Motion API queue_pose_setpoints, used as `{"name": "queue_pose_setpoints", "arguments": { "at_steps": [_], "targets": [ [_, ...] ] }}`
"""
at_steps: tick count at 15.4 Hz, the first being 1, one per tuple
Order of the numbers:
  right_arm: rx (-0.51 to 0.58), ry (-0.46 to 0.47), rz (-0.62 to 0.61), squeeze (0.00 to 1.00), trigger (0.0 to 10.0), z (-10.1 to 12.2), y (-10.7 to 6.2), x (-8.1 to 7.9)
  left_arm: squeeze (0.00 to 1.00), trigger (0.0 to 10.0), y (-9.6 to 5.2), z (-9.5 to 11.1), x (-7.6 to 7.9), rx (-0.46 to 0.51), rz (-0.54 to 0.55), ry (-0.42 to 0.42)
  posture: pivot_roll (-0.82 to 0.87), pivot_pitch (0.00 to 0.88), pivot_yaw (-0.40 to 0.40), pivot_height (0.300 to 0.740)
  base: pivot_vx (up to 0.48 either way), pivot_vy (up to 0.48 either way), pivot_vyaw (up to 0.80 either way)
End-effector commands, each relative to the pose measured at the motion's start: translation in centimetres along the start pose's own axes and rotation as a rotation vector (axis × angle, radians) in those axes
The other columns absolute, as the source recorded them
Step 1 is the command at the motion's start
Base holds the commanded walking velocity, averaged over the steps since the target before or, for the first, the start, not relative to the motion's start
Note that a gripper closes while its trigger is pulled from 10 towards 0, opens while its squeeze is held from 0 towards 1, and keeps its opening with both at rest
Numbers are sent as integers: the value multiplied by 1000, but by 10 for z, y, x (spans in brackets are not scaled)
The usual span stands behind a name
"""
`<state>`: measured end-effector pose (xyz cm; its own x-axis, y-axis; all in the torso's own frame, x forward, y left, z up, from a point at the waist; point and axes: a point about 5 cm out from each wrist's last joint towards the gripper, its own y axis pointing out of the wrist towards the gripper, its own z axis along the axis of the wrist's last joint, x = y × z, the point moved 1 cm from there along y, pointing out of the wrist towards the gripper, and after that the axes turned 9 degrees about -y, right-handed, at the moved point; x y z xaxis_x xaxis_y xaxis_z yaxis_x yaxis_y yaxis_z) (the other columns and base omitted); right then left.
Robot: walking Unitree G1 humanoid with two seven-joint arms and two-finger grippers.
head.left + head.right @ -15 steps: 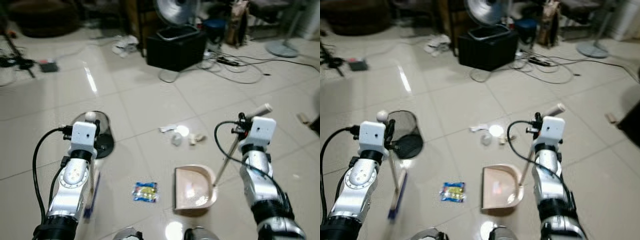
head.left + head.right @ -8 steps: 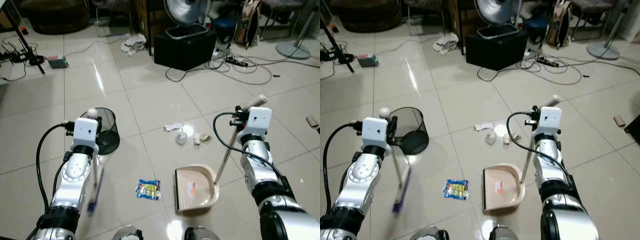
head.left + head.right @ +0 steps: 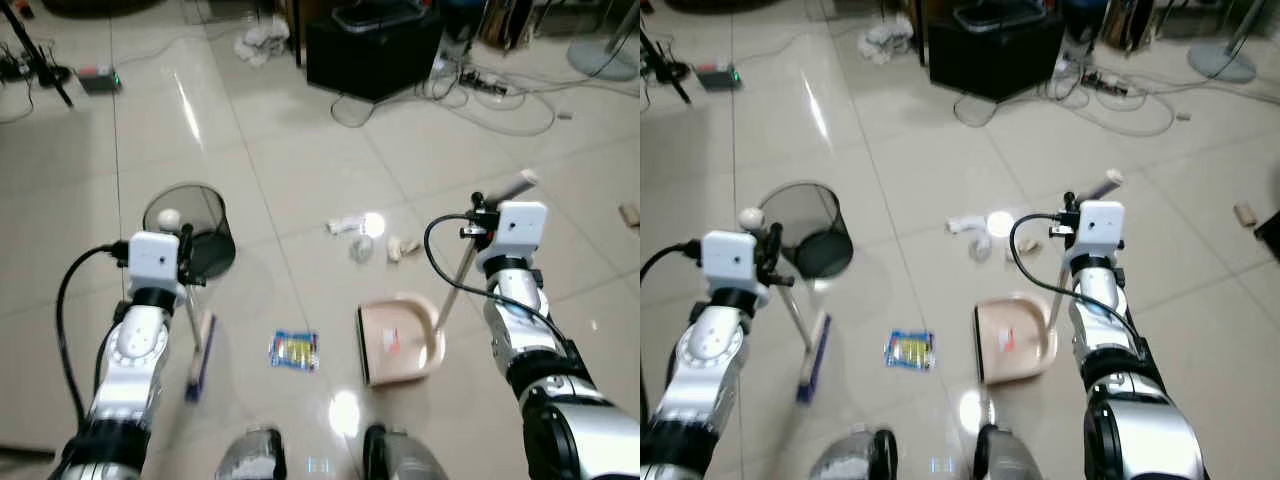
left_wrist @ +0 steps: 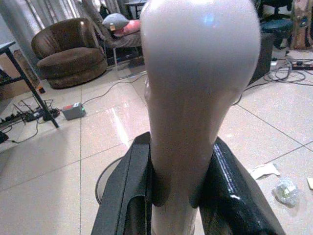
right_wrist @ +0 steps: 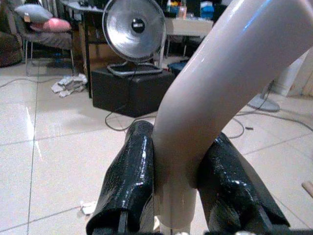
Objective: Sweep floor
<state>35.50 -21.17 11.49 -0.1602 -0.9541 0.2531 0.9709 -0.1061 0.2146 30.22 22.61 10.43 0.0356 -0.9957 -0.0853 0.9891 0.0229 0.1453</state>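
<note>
The left gripper [image 4: 178,196] pinches the pale broom handle [image 4: 195,98] near its rounded top; the stick slants down to the blue broom head [image 3: 813,358] on the tiled floor [image 3: 300,160], just beside a black mesh bin [image 3: 190,225]. The right gripper [image 5: 178,186] clamps the dustpan handle [image 5: 215,83], whose shaft runs down to the beige dustpan [image 3: 398,340] resting on the floor between the arms. A yellow-blue wrapper [image 3: 294,350] lies between broom head and dustpan (nearer the pan), and crumpled litter [image 3: 362,240] sits beyond the pan's far edge
</note>
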Motion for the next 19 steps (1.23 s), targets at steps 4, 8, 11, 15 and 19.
{"name": "queue_pose_setpoints", "arguments": {
  "at_steps": [4,8,11,15,19],
  "targets": [
    [117,8,-26,0,10000,12,0,7,0,10000,-11,16,-5,88,0,-33,101,402,12,740,0,0,0],
    [174,35,-55,0,10000,17,-4,4,0,10000,-17,21,6,102,-41,-94,119,414,23,740,0,0,0],
    [139,68,-57,0,10000,10,-9,-11,0,10000,-14,26,12,113,-49,-121,127,424,22,740,0,0,0],
    [136,85,-51,0,10000,10,-12,-21,0,10000,-14,32,27,147,-80,-179,134,426,26,740,0,0,0],
    [131,102,-39,0,10000,10,-15,-33,0,10000,-12,34,34,144,-94,-200,143,425,36,740,0,0,0]
  ]
}}
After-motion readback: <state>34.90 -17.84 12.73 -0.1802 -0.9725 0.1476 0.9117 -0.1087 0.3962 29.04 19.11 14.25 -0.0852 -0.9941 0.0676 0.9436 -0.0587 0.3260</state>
